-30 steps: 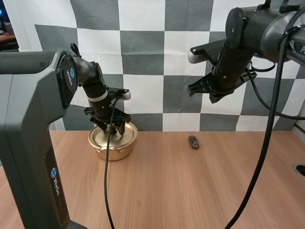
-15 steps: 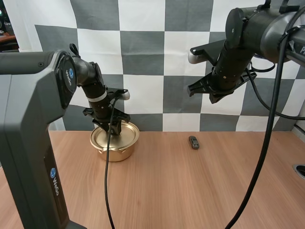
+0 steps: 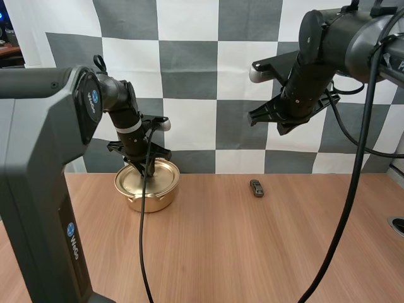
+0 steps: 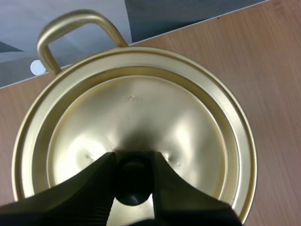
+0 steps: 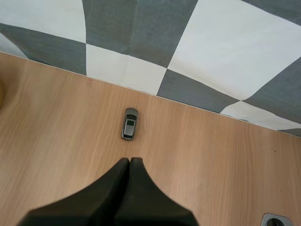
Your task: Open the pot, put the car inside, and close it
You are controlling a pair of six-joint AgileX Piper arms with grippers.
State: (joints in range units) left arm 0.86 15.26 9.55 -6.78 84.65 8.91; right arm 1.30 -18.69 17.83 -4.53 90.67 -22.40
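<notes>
A gold pot (image 3: 147, 197) with its lid (image 3: 139, 182) on stands at the table's back left. My left gripper (image 3: 146, 169) reaches straight down onto the lid. In the left wrist view its fingers (image 4: 101, 181) pinch the black knob (image 4: 133, 188) at the middle of the lid (image 4: 136, 108), and a loop handle (image 4: 75, 26) of the pot shows beyond. A small grey toy car (image 3: 256, 187) lies on the wood to the pot's right. My right gripper (image 3: 279, 125) hangs high above the car, shut on nothing (image 5: 129, 162), with the car (image 5: 129, 124) just past its tips.
The wooden table (image 3: 252, 252) runs wide and bare between pot and car and toward the front. A round metal hole (image 3: 398, 225) sits at the table's right edge, well away from the car.
My left gripper's fingers have closed from wide apart onto the lid's knob. The pot has shifted slightly to the left. The right arm and the car have not moved.
</notes>
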